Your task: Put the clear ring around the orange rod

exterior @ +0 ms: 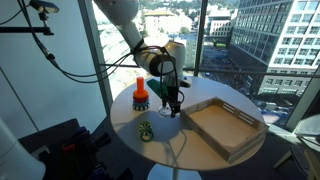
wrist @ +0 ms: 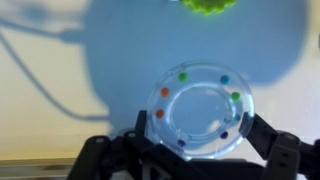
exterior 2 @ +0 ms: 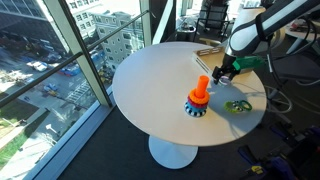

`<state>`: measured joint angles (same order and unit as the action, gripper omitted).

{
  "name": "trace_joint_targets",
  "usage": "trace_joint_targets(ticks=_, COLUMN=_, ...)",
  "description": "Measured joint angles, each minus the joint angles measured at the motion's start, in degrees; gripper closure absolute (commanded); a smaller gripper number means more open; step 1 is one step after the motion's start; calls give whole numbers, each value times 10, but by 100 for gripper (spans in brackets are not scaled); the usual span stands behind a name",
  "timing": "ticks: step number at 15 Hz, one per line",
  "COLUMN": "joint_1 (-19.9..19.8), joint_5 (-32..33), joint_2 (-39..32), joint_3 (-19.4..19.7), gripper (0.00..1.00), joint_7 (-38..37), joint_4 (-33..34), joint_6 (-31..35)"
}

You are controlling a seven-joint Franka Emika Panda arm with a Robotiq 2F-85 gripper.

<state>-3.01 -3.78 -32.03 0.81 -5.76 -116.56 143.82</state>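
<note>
**A:** In an exterior view, the gripper (exterior: 172, 106) hangs low over the round white counter (exterior: 195, 150). The orange rod (exterior: 141, 90) stands upright at its 9 o'clock, near but apart.

**B:** There's a yellow-green ring (exterior: 146, 130) lying flat at the gripper's 7 o'clock and a wooden tray (exterior: 225, 125) out at 4 o'clock. I can just pick out the clear ring from here, in the gripper's fingers.

**A:** Now the exterior view from the window side. The rod sits on its wider round base (exterior 2: 198, 108), at 8 o'clock from the gripper, with a gap between them.

**B:** And the yellow-green ring lies at 5 o'clock from the gripper, on the counter. I can see the clear ring in the jaws from here too.

**A:** In the wrist view, there it is! The clear ring (wrist: 162, 108) is see-through, with coloured dots around its band, a little below and right of centre.

**B:** The dark fingers (wrist: 262, 140) press its rim at 4 o'clock and 8 o'clock, so the gripper is clamped onto the clear ring.

**A:** The yellow-green ring peeks in at 12 o'clock, well apart. No rod shows in this view, so the ring isn't around it.
</note>
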Motion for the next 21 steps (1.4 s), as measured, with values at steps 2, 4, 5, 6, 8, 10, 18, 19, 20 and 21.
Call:
trace_joint_targets(ticks=2, joint_1=3, joint_5=1, joint_2=15, joint_3=0, gripper=31, joint_7=0, joint_4=3, joint_6=-20)
trace_joint_targets(ticks=4, joint_1=9, joint_5=2, joint_2=31, joint_3=1, gripper=31, joint_7=0, joint_4=5, joint_6=-35)
trace_joint_targets(ticks=5, joint_1=12, joint_5=4, joint_2=39, joint_3=1, gripper=31, joint_7=0, joint_4=6, joint_6=-43)
trace_joint_targets(ticks=6, joint_1=16, joint_5=5, joint_2=46, joint_3=1, gripper=31, joint_7=0, joint_4=7, joint_6=-49)
trace_joint_targets(ticks=8, joint_1=26, joint_5=10, joint_2=60, joint_3=0, gripper=31, joint_7=0, joint_4=9, joint_6=-62)
trace_joint_targets(ticks=10, joint_1=36, joint_5=13, joint_2=74, joint_3=-3, gripper=31, joint_7=0, joint_4=12, joint_6=-77)
trace_joint_targets(ticks=18, joint_1=74, joint_5=28, joint_2=126, joint_3=-20, gripper=31, joint_7=1, joint_4=15, joint_6=-114)
trace_joint_targets(ticks=19, joint_1=76, joint_5=28, joint_2=131, joint_3=-24, gripper=31, joint_7=3, joint_4=15, joint_6=-119)
trace_joint_targets(ticks=20, joint_1=78, joint_5=28, joint_2=137, joint_3=-27, gripper=31, joint_7=6, joint_4=16, joint_6=-125)
trace_joint_targets(ticks=21, joint_1=80, joint_5=28, joint_2=142, joint_3=-31, gripper=31, joint_7=11, joint_4=17, joint_6=-132)
